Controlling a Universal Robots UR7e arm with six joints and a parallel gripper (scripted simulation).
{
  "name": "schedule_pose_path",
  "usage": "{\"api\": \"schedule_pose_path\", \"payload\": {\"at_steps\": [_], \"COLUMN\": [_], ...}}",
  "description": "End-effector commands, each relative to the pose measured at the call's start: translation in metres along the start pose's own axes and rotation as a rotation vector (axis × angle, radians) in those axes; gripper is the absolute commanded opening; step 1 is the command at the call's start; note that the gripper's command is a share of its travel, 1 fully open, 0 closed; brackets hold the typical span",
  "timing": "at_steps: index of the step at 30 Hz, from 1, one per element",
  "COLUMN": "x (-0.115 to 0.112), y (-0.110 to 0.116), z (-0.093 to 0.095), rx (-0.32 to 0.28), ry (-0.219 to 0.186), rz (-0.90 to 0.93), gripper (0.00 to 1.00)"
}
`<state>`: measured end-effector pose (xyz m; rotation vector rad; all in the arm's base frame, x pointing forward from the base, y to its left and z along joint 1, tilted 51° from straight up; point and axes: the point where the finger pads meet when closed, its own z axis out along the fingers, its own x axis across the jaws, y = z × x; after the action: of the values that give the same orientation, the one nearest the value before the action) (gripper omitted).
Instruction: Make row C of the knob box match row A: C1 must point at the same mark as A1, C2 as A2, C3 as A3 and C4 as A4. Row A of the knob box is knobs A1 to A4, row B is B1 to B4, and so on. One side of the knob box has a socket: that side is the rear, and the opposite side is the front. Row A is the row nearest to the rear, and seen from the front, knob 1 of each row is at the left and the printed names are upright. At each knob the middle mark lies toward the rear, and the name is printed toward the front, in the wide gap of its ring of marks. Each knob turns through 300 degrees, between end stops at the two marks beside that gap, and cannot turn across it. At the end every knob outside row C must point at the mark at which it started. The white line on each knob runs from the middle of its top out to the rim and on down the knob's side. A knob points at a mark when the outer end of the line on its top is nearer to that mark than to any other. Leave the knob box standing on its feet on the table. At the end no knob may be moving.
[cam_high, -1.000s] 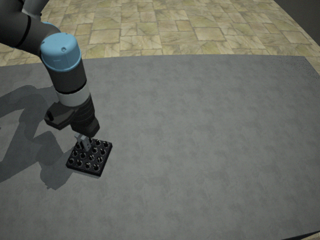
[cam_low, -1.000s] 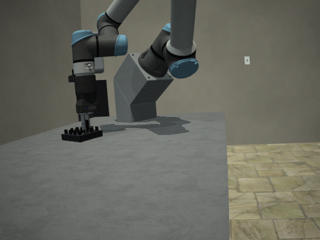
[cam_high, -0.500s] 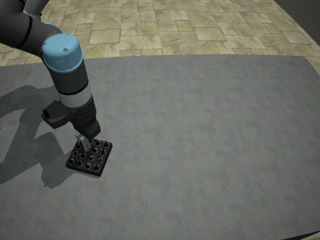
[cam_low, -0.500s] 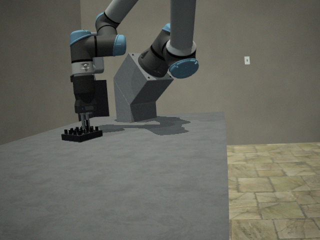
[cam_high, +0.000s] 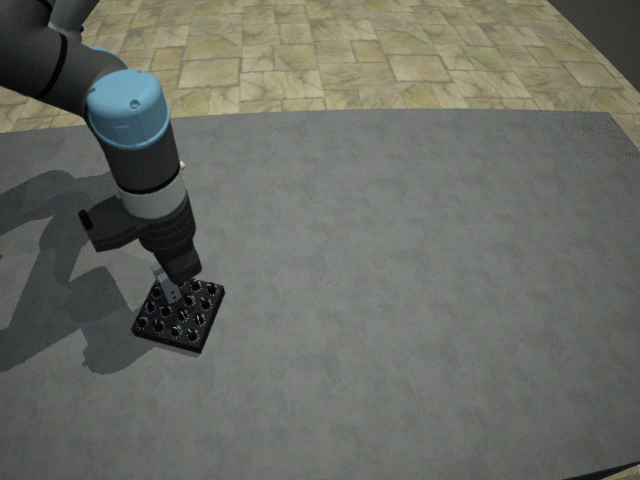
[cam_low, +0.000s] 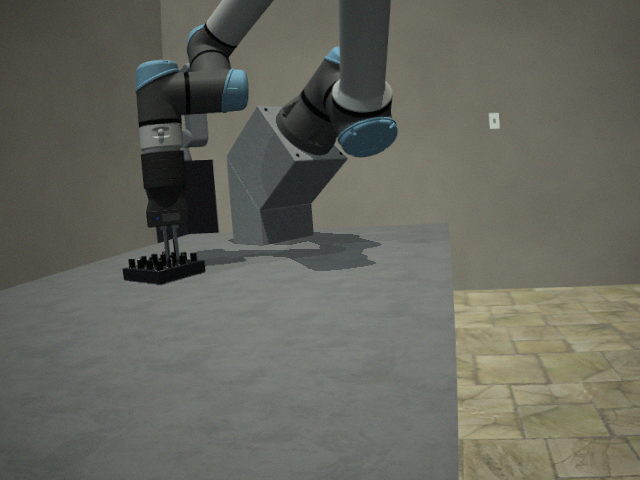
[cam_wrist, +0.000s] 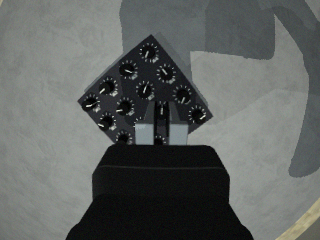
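I have the two-finger gripper (cam_wrist: 160, 119) clamped narrow on a small black knob (cam_wrist: 160, 111) directly beneath it, axis vertical, on the black square knob box (cam_wrist: 143, 87).

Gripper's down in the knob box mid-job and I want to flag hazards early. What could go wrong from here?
1. The gripper is shut on a knob in a tightly packed grid. Its fingers could nudge a neighbouring knob off its mark.
2. The knob box sits loose on the table. Twisting against an end stop might drag or tip it.
3. The fingers hide much of the held knob, so its mark is hard to verify.
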<state>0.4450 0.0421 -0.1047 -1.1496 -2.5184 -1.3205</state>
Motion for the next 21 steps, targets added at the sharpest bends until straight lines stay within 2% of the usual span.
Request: {"api": "schedule_pose_path", "payload": {"at_steps": [1,21], "x": [-0.0013,-0.0016], "y": [0.0003,-0.0001], "z": [0.0003,-0.0002], "rx": [0.003,0.001], "ry": [-0.006,-0.008], "rz": [0.15,0.515], "gripper": [0.3,0.3]}}
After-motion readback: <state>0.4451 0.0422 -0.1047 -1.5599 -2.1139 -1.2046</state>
